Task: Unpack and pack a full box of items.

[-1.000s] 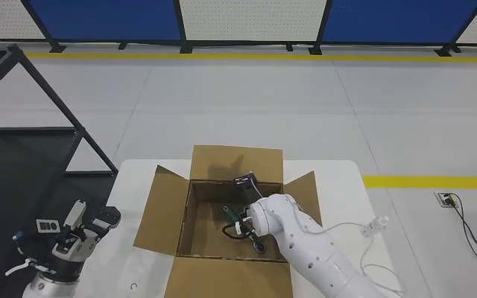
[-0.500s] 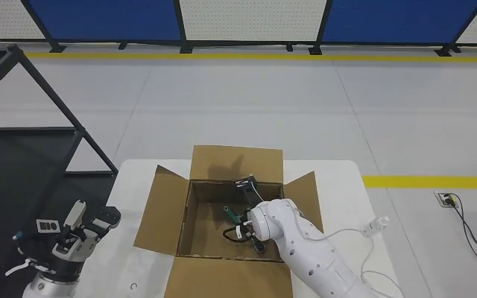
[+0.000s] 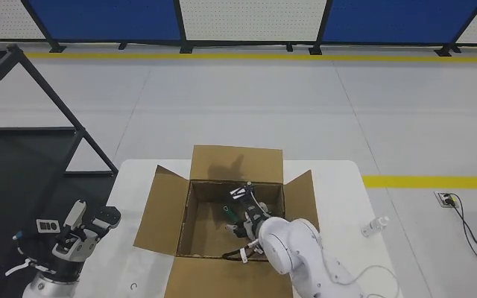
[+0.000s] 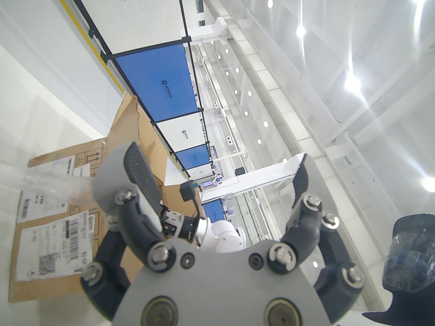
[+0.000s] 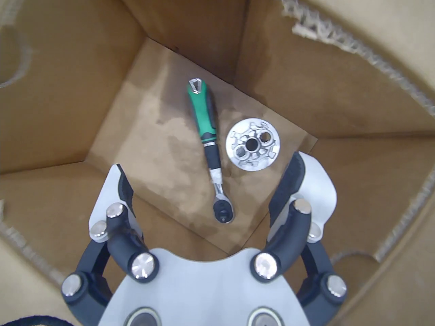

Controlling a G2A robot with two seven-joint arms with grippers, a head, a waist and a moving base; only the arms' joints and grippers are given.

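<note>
An open cardboard box stands in the middle of the white table. On its floor lie a ratchet wrench with a green and black handle and, beside it, a silver metal disc with holes. My right gripper hangs open inside the box, above the wrench's head end and holding nothing. From above, the right arm bends over the box's near right corner, with the green handle showing beside it. My left gripper is open and empty, off the box's left side, pointing upward.
A small white bottle lies on the table right of the box. A small ring-like piece sits near the table's front left. The box flaps stand out on all sides. A black metal frame stands beyond the table's left edge.
The right arm has swung toward the table's near edge, and its wrist has shifted slightly left inside the box. The left arm has not moved.
</note>
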